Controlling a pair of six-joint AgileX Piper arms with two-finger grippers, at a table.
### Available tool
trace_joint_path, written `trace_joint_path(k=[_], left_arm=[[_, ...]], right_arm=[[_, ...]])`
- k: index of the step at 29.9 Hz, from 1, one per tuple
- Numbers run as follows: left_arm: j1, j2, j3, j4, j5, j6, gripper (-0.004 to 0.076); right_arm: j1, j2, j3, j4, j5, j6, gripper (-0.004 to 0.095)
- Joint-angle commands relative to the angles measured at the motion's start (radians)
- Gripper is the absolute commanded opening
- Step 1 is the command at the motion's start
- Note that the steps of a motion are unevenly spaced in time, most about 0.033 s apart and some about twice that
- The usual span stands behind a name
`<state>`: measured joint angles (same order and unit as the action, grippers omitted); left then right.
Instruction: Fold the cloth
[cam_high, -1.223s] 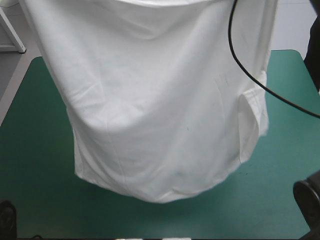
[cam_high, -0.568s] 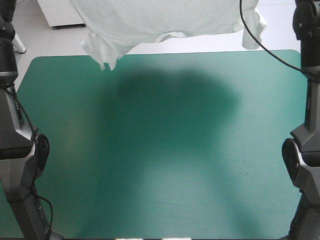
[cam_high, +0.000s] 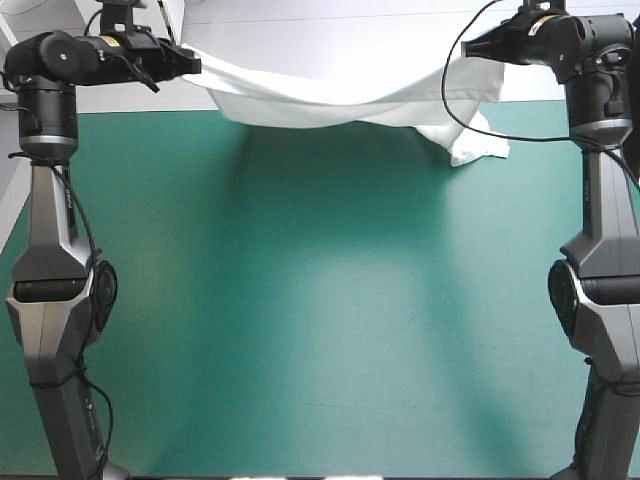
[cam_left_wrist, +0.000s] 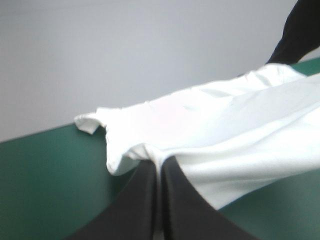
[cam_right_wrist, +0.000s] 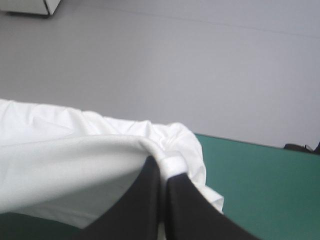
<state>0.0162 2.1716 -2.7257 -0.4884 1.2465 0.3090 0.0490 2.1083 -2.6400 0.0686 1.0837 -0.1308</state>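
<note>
Seen from above and behind, the white T-shirt (cam_high: 330, 95) hangs as a sagging band across the 12 o'clock edge of the table (cam_high: 320, 330), strung between the two raised arms. The left arm (cam_high: 50, 230) stands at the table's 9 o'clock side with its jaws up at about 11 o'clock. The right arm (cam_high: 600, 250) stands at the 3 o'clock side with its jaws at about 1 o'clock. Left jaws: all but together, clamped on the T-shirt. In the left wrist view the two black fingers (cam_left_wrist: 140, 200) meet in a pointed arch with a bunched edge of the T-shirt (cam_left_wrist: 225, 135) pinched at the tip, and the fabric runs away ahead of them over the teal-green cover (cam_left_wrist: 45, 175). Right jaws: likewise clamped on the T-shirt. In the right wrist view the black fingers (cam_right_wrist: 187, 210) close on a rolled hem, and the T-shirt (cam_right_wrist: 75, 160) spreads beside and ahead of them. Between the two grips the fabric dips at its middle over the table's far edge. Just below the right jaws a loose fold (cam_high: 478, 140) droops to the teal-green cover near 1 o'clock; whether it touches cannot be told. A broad shadow (cam_high: 330, 170) lies on the cover beneath the T-shirt.
</note>
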Motion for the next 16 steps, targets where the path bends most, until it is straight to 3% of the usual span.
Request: trace_joint_path(k=[1, 9, 16], left_arm=[[-0.034, -0.068, 0.015, 0.051, 0.042, -0.07, -0.0022], [-0.054, -0.138, 0.179, 0.095, 0.044, -0.115, -0.0022], [-0.054, -0.348, 0.594, 0.191, 0.044, -0.11, -0.0022]], right_arm=[[-0.009, -0.067, 0.025, 0.033, -0.009, -0.014, -0.0017], [-0.029, -0.141, 0.35, 0.098, 0.095, -0.055, -0.0016], [-0.078, -0.235, 0.535, 0.164, 0.147, -0.063, -0.0017]])
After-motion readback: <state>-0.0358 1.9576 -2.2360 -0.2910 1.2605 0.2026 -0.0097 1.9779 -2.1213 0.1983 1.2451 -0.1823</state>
